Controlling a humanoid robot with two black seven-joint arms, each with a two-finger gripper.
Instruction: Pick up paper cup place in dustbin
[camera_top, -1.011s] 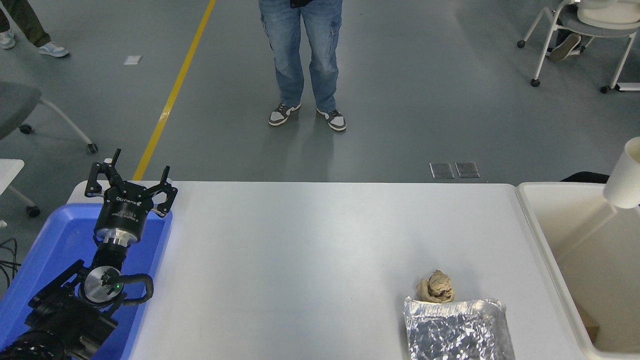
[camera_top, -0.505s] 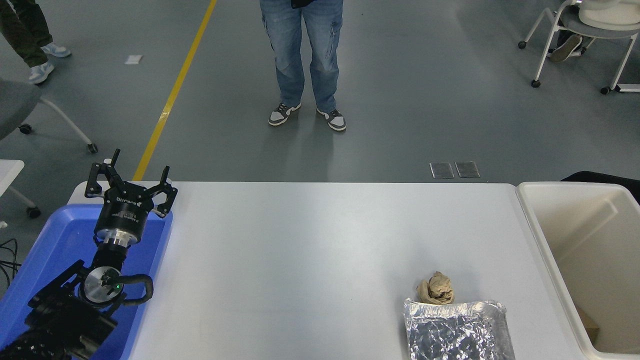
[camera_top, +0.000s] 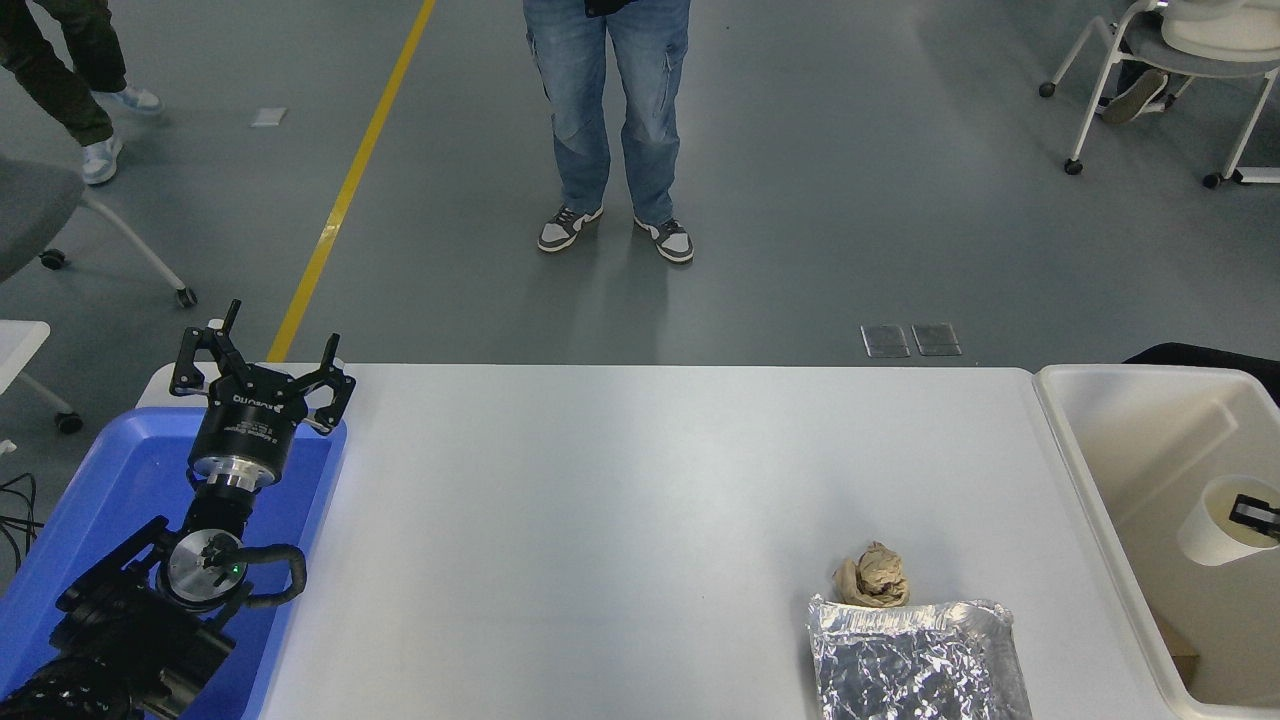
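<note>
The paper cup (camera_top: 1212, 520) is over the dustbin (camera_top: 1110, 445) at the table's (camera_top: 620, 500) right end, a right gripper (camera_top: 1256, 515) fingertip over its rim; whether it grips is unclear. Half a second ago, both were out of view. The left gripper (camera_top: 262, 372) rests spread over the blue tray (camera_top: 110, 480).

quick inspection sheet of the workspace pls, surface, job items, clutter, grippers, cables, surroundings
surface: white table, mostly bare in the middle.
job's things: paper cup over the open dustbin at the right edge, mouth tilted toward the camera.
clutter: crumpled brown paper ball touching the far edge of a foil tray; blue tray at the left.
grippers: left gripper parked over the blue tray, open; right gripper, only a black tip shows at the cup's rim, state unclear.
cables: black cables at the left edge.
surroundings: person in jeans beyond the table, wheeled chairs, yellow floor line.
</note>
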